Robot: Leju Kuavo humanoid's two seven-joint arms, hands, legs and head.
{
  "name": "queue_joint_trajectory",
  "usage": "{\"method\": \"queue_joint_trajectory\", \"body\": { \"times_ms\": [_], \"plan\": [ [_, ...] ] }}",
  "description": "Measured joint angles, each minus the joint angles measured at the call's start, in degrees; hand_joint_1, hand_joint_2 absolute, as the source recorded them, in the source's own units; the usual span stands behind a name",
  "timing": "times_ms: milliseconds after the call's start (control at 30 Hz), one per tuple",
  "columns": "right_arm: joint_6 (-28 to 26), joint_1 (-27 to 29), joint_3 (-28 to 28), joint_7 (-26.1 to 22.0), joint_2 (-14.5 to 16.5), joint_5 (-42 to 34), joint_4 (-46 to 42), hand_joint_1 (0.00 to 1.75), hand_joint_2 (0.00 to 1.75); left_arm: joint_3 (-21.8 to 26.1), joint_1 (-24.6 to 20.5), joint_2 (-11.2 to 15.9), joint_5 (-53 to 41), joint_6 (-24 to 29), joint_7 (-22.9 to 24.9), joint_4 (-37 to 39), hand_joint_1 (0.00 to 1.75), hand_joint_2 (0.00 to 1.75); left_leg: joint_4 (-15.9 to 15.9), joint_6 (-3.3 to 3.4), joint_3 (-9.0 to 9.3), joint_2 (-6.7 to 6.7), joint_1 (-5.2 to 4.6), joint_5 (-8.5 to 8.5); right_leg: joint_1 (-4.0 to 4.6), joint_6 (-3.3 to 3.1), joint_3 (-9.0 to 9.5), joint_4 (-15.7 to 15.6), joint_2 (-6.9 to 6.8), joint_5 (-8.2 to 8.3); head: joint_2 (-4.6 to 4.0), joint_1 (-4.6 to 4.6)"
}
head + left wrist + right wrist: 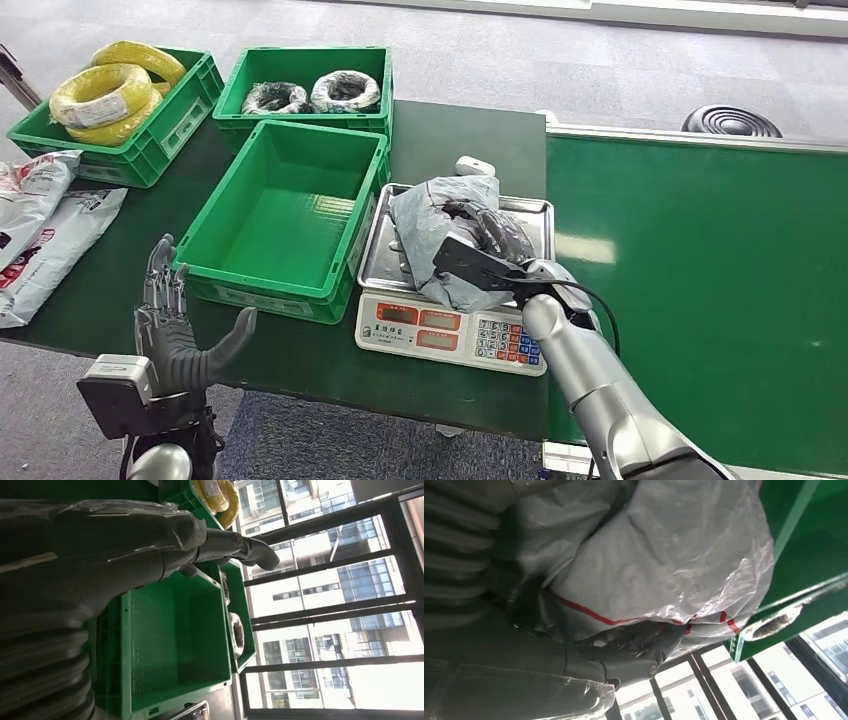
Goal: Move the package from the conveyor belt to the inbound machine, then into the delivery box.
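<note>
On the scale (400,318) tray, grey package (440,225) gripped by right robot hand (495,245); empty green box (285,215) just left, nearer open left robot hand (175,325).

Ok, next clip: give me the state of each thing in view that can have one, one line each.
package: on the scale tray, gripped by the right hand
right hand: closed on the package
left hand: open, holding nothing
scale: loaded with the package
nearest green crate: empty
far crates: holding coiled cable
conveyor belt: bare
</note>
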Motion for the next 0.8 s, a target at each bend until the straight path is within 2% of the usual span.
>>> {"method": "queue_joint_trajectory", "body": {
  "times_ms": [200, 333, 467, 633, 700, 800],
  "plan": [
    [-3.3, 9.0, -4.4, -2.0, -3.8, -5.3, -14.7, 0.00, 0.00, -3.5, -3.3, 0.4, -4.1, 0.3, 4.4, 3.6, 0.00, 1.75, 0.0, 0.01, -0.12, -0.15, -0.01, -0.01, -0.01, 0.01, -0.05, 0.0, -0.16, -0.01, 0.00, 0.01],
    [-9.1, 16.4, -9.2, -3.6, -4.9, -12.0, -25.3, 0.00, 0.00, -6.5, -7.6, 0.8, -10.3, 1.7, 8.7, 6.9, 0.00, 1.75, 0.0, 0.01, -0.12, -0.25, -0.01, -0.01, 0.00, 0.01, -0.05, 0.0, -0.20, -0.01, 0.00, -0.01],
    [-13.7, 25.7, -15.2, -4.0, -4.7, -20.0, -35.5, 0.00, 0.00, -10.0, -13.9, 0.7, -15.2, 2.4, 12.0, 12.4, 0.00, 1.75, 0.0, 0.01, -0.17, -0.31, 0.00, -0.01, 0.00, 0.01, -0.04, 0.0, -0.25, -0.02, 0.00, 0.00],
    [-15.6, 34.5, -19.9, -4.0, -3.5, -23.3, -43.7, 0.00, 0.00, -14.1, -22.7, -0.2, -18.8, 2.0, 15.4, 20.2, 0.00, 1.75, 0.0, 0.02, -0.13, -0.21, -0.01, -0.01, -0.01, 0.01, -0.06, 0.0, -0.21, -0.01, 0.00, -0.01],
    [-16.8, 37.4, -21.3, -4.3, -2.3, -23.8, -46.6, 0.00, 0.00, -15.7, -26.3, -1.4, -20.8, 0.9, 16.9, 23.6, 0.00, 1.75, 0.0, 0.02, -0.14, -0.31, -0.01, -0.01, -0.01, 0.01, -0.06, 0.0, -0.27, -0.01, 0.00, -0.01],
    [-18.7, 40.9, -23.5, -5.4, 0.0, -23.6, -51.6, 0.00, 0.00, -18.5, -32.2, -4.5, -22.9, -1.5, 18.7, 30.8, 0.00, 1.75, 0.0, 0.02, -0.19, -0.28, -0.01, -0.01, -0.01, 0.01, -0.04, 0.0, -0.28, -0.01, 0.00, -0.01]
  ]
}}
